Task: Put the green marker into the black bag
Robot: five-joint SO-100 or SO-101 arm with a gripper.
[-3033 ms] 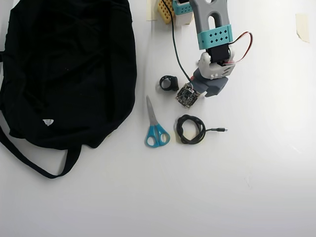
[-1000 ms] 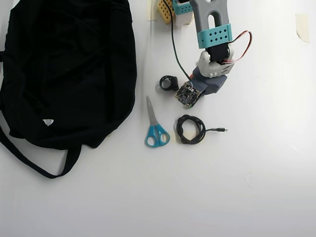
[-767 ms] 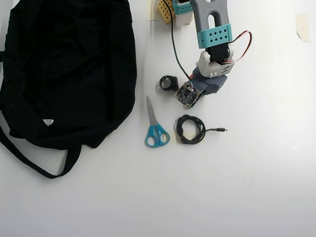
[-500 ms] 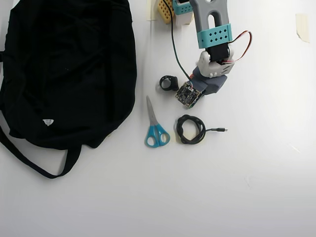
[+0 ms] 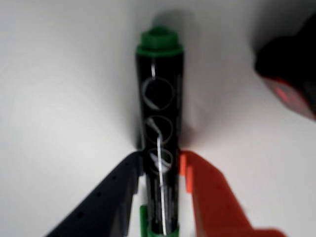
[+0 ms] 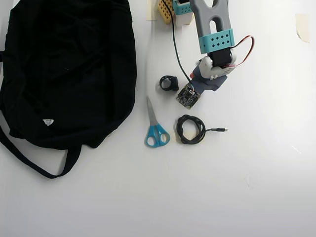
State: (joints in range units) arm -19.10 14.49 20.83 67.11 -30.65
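Note:
The green marker (image 5: 159, 113) fills the middle of the wrist view: a black barrel with white print and a green end pointing away. My gripper (image 5: 160, 160) is shut on it, the black finger (image 5: 111, 197) pressing its left side and the orange finger (image 5: 207, 192) its right. In the overhead view the arm (image 6: 213, 54) covers both marker and fingers. The black bag (image 6: 64, 69) lies at the far left of the overhead view, well apart from the arm, with a small white label (image 6: 47, 122) near its lower edge.
Blue-handled scissors (image 6: 155, 128), a coiled black cable (image 6: 191, 129) and a small black ring-shaped part (image 6: 169, 82) lie between the arm and the bag. A black and red object (image 5: 291, 74) sits at the right of the wrist view. The bag's strap (image 6: 34, 165) trails toward the lower left.
The arm's wrist has shifted slightly up the overhead view and turned. The bag, scissors and cable have not moved.

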